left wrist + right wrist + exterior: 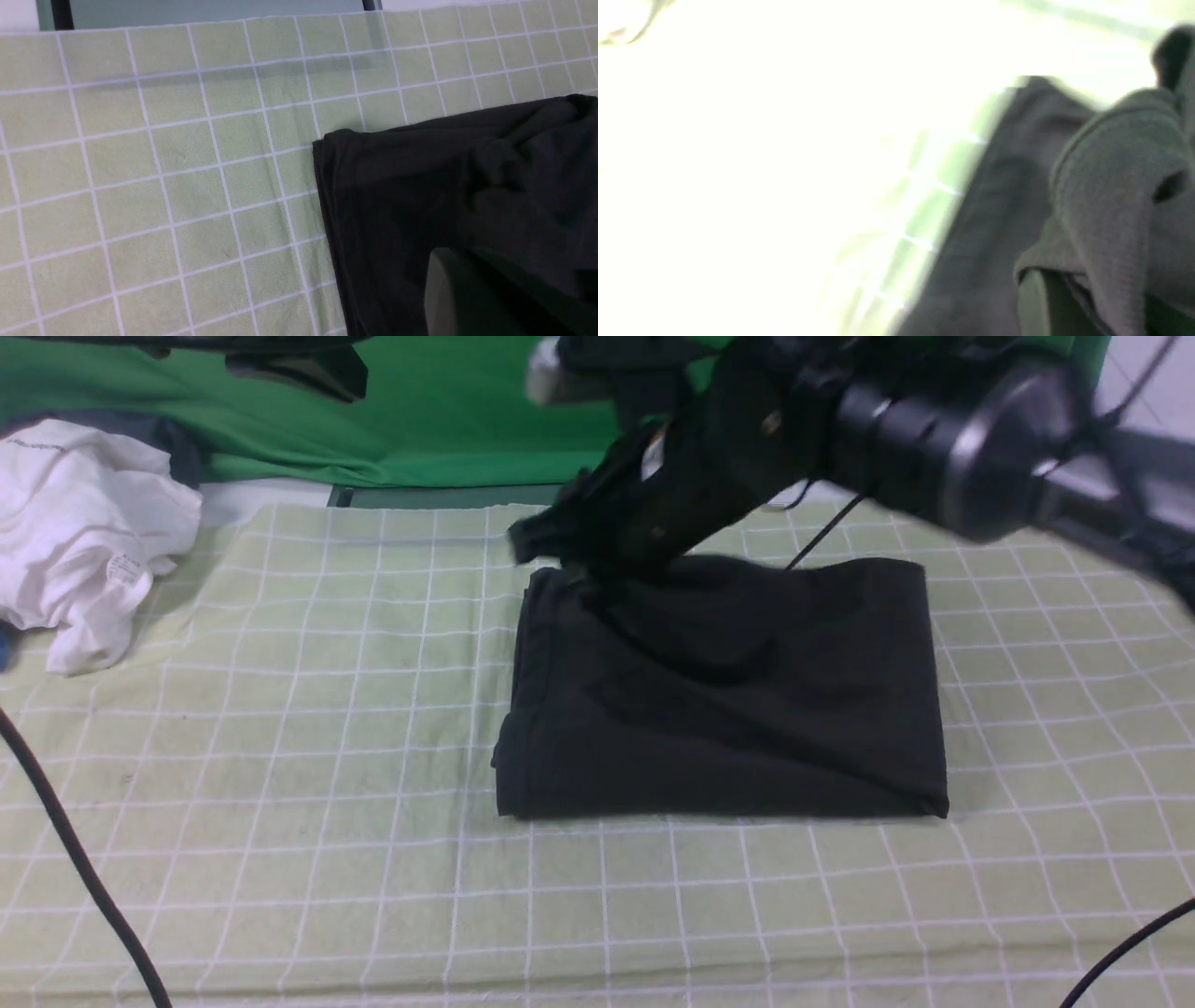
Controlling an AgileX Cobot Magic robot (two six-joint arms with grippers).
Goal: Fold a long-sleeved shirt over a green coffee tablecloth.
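Plain bright green fabric (pixel 448 411) is hung across the top of the front view. Below it the green coffee tablecloth (pixel 280 756), pale with a white grid, is spread over the whole work surface.

The long-sleeved shirt (pixel 728 709) is found at centre right of that frame, lying on the tablecloth as a compact dark rectangle with its near edge roughly squared to the grid lines. No sleeve is seen protruding and the logo is not visible.

The right gripper (pixel 551 537) is brought in from the upper right and set at the upper left corner of the rectangle, where a ridge of cloth is drawn up toward it. In the right wrist view a bunched fold of dark fabric is seen draped at one finger (pixel 1031 303). The jaws are judged to be clamped on that fold, presumably so that the top layer can be laid down square.

The left gripper (pixel 448 298) is closed with nothing seen in it. It is held off the cloth high up at the back left, away from the shirt, judged to be kept out of the way.

A white garment (pixel 84 523) is heaped at the upper left, well apart from the shirt.

Folding is judged nearly complete; release of the held corner is not yet done.
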